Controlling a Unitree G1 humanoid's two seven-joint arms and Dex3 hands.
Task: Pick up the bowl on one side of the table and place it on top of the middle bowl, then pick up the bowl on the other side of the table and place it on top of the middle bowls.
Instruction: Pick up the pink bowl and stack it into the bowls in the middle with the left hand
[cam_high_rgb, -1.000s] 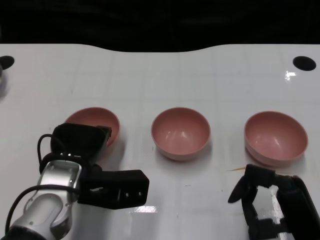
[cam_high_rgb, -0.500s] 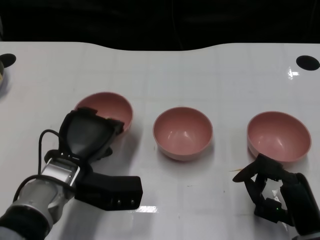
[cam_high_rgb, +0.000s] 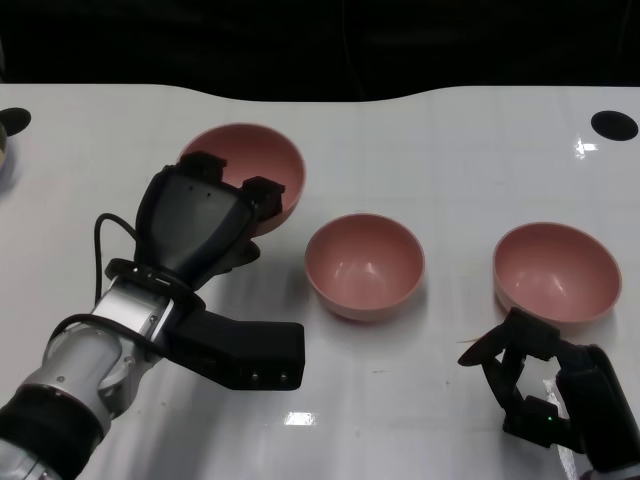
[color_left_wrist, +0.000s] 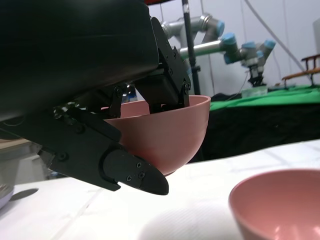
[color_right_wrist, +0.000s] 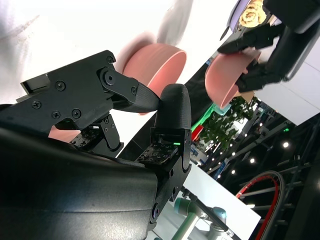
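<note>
Head view: glossy white table, black backdrop.

The white table carried two pink bowls directly on its surface: the middle bowl sat upright near the centre, and the right bowl stood well apart from it toward the right edge. A dark round hole marked the table's far right corner.

Held in the left hand, left bowl off the table; middle bowl right of those fingers, right bowl just beyond the right hand.
</note>
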